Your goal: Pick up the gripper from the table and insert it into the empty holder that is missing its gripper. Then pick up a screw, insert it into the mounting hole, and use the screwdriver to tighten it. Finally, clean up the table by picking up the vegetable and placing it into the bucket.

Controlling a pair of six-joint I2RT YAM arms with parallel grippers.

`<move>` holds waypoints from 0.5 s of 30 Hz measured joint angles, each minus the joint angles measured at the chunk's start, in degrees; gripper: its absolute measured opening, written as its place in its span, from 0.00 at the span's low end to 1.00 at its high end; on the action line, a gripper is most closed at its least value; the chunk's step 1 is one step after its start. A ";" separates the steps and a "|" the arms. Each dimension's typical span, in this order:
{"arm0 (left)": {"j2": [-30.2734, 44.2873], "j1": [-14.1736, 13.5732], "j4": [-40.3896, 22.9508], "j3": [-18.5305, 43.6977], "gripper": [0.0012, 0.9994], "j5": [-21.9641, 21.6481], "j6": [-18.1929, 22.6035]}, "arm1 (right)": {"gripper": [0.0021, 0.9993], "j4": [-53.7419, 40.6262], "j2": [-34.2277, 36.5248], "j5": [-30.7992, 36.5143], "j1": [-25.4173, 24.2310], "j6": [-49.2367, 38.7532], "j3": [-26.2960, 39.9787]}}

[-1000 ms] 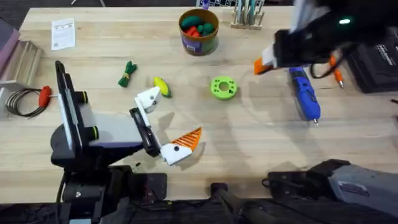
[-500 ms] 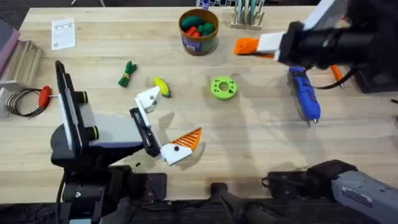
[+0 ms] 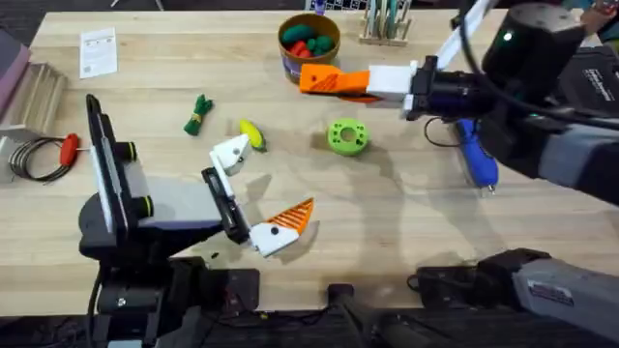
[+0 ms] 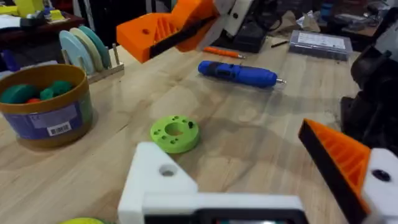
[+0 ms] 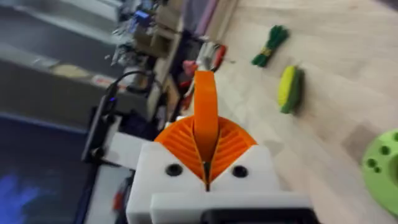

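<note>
Pale wooden tabletop, tools and toy food scattered over it.

Overhead: the right pincer (image 3: 317,79) hangs above the tabletop just beside the bucket (image 3: 309,66) at the far edge, its orange tips pressed together. The left pincer (image 3: 263,186) rests near the front edge, spread wide; one side is the bare white holder (image 3: 230,153), the other carries an orange finger. A yellow vegetable (image 3: 251,133) lies just beside the holder, a green vegetable (image 3: 198,114) toward the left edge, the screwdriver (image 3: 474,150) toward the right edge.

Left wrist: the holder (image 4: 158,186) stands unfilled, its hole open; the screwdriver (image 4: 239,73) lies untouched.

Right wrist: the pads are clenched on an upright orange blade, judged to be the gripper (image 5: 205,99).

Progress: pick-up appears done. Insertion, screw, tightening and clearing the vegetable remain. A small black screw stands in the green round block.
</note>
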 joint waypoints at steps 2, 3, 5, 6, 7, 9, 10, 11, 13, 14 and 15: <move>0.00 0.02 0.00 0.00 0.99 0.01 0.00 | 0.01 5.90 3.03 -3.59 0.00 4.10 -0.72; 0.00 0.02 0.00 0.00 0.99 0.00 0.00 | 0.01 8.06 4.42 -5.07 0.00 5.72 -0.87; 0.00 0.02 0.00 0.00 0.99 0.00 0.00 | 0.01 11.43 7.37 -8.13 0.00 8.91 -0.95; 0.00 0.02 0.00 0.00 0.99 0.02 0.00 | 0.01 12.73 8.58 -9.58 0.00 10.15 -0.98; 0.00 0.02 0.00 0.00 0.99 0.00 0.00 | 0.01 13.68 9.49 -10.89 0.02 11.21 -1.00; 0.00 0.02 0.00 0.00 0.99 0.00 0.00 | 0.01 15.39 11.02 -13.81 0.12 12.90 -1.04; 0.00 0.02 0.00 0.00 0.99 0.02 0.00 | 0.01 15.71 11.44 -15.04 0.27 13.40 -1.04; 0.00 0.01 0.00 0.00 0.99 0.00 0.00 | 0.01 15.96 11.77 -16.66 0.51 14.02 -1.04; 0.00 0.02 0.00 0.00 0.99 0.00 0.00 | 0.01 16.14 12.06 -19.22 1.01 14.65 -1.04; 0.00 0.01 0.00 0.00 0.99 0.02 0.00 | 0.01 16.17 12.11 -20.55 1.24 14.91 -1.04; 0.00 0.02 0.00 0.00 0.99 0.01 0.00 | 0.01 16.23 12.11 -21.78 1.49 15.21 -1.04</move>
